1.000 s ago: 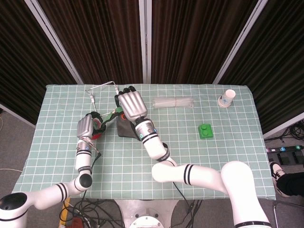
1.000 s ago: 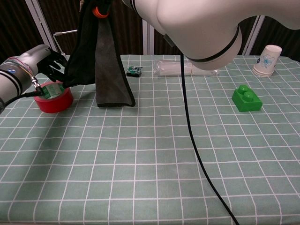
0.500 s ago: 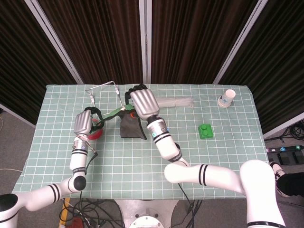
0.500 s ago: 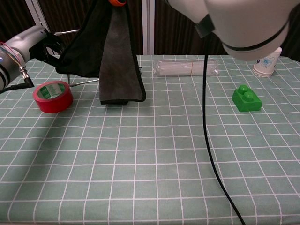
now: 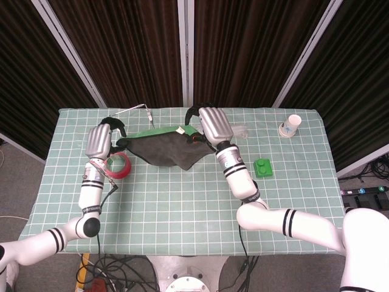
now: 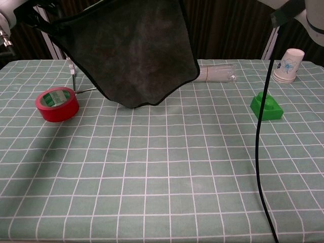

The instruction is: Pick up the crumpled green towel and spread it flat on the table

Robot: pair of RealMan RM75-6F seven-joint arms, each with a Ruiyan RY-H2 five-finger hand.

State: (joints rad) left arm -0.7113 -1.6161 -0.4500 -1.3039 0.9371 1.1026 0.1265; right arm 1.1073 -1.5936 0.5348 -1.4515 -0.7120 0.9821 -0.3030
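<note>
The towel (image 5: 163, 149) looks dark grey with a green top edge. It hangs stretched between my two hands above the back of the table. My left hand (image 5: 100, 140) grips its left corner and my right hand (image 5: 214, 125) grips its right corner. In the chest view the towel (image 6: 131, 55) fills the upper middle as a wide sheet with its lowest point just above the checked tablecloth (image 6: 162, 172). Only a sliver of my left hand (image 6: 10, 10) shows at the top left there; my right hand is out of that frame.
A red tape roll (image 5: 117, 164) lies in front and to the left of the towel. A green block (image 5: 262, 167) sits to the right, a paper cup (image 5: 292, 125) at the back right. A clear plastic bundle (image 6: 215, 73) and a cable with a metal rod (image 6: 76, 81) lie behind the towel.
My hands have moved apart, the left one mainly upward and the right one rightward and back. The towel has gone from a narrow hanging fold to a wide stretched sheet.
</note>
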